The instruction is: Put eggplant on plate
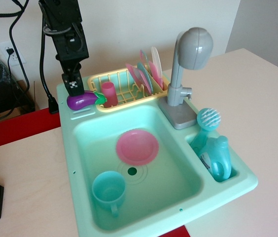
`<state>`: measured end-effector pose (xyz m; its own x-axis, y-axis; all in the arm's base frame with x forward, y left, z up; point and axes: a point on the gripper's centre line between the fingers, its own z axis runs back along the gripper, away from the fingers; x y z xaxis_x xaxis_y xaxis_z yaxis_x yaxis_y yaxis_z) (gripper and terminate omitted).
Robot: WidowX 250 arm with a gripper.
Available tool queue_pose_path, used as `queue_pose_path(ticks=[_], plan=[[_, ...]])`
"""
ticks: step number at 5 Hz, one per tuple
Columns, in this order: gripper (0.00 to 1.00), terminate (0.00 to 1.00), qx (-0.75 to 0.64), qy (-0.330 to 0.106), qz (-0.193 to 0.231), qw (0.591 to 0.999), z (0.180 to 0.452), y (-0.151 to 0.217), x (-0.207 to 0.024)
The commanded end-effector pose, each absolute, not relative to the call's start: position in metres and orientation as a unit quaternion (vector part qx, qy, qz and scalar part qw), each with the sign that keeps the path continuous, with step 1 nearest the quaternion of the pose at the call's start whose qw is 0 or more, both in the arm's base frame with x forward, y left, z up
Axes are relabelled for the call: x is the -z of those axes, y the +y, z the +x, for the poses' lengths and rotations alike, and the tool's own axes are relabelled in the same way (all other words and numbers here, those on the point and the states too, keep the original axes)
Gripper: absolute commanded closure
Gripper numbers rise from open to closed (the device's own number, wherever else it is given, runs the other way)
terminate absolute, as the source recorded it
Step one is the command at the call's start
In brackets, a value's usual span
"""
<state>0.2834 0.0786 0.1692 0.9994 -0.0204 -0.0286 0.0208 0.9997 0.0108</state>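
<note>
The purple eggplant (81, 101) with its green cap pointing right lies level at the back left corner of the teal toy sink (75, 148), next to the yellow dish rack. My gripper (75, 89) comes straight down from above, and its black fingers close on the top of the eggplant's fat end. The eggplant is at or just above the sink ledge. The round pink plate (137, 146) lies flat on the basin floor, near the drain, in front and to the right of the gripper.
A teal cup (109, 190) stands in the basin's front left. The yellow rack (124, 98) holds a pink cup (109, 94) and upright pink and teal plates (146, 74). A grey faucet (186, 64) rises at the back right. A brush and bottle (213, 153) sit in the side compartment.
</note>
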Motion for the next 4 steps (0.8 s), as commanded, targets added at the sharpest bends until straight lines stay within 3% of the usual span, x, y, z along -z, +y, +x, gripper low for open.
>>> queue_pose_path(ticks=[1, 4], plan=[[0.00, 0.00, 0.010, 0.014, 0.006, 1.000, 0.283, 0.079, -0.169], [0.00, 0.00, 0.015, 0.044, 0.028, 0.999, 0.276, 0.082, -0.140]])
